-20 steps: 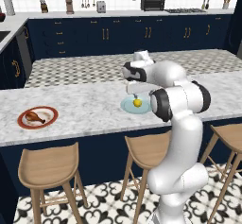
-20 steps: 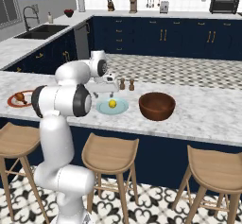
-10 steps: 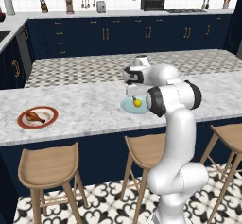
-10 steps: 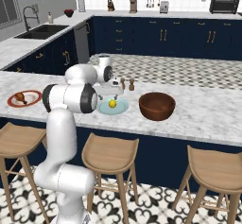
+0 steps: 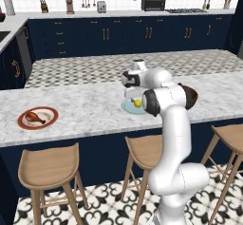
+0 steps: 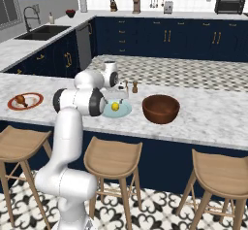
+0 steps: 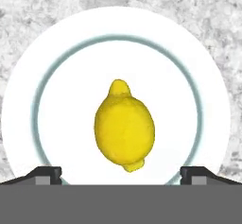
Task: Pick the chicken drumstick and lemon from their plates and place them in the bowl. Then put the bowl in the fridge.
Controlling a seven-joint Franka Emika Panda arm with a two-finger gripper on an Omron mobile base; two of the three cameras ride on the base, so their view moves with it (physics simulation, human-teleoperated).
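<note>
Gripper (image 7: 121, 173): spread wide, holding nothing, poised above the lemon.
Lemon (image 7: 125, 127): centred on the pale blue plate (image 7: 56, 100), worktop (image 6: 213, 117).
Drumstick (image 5: 35, 117): on the red-rimmed plate (image 5: 50, 121).
Bowl (image 6: 161, 108): beside the blue plate.

yellow lemon (image 7: 125, 129), pale blue plate (image 7: 56, 53), speckled grey marble counter (image 7: 28, 1)

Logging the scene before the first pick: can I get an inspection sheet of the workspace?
Surface: marble counter, nothing spilled.
Job's things: lemon lies on the pale blue plate; chicken drumstick on the red-rimmed plate; bowl holds nothing, right of the lemon plate.
Clutter: two small shakers behind the lemon plate.
Grippers: gripper open above the lemon, fingers apart on either side, not touching.
Cables: nothing seen.
Surroundings: wooden stools, navy cabinets.
</note>
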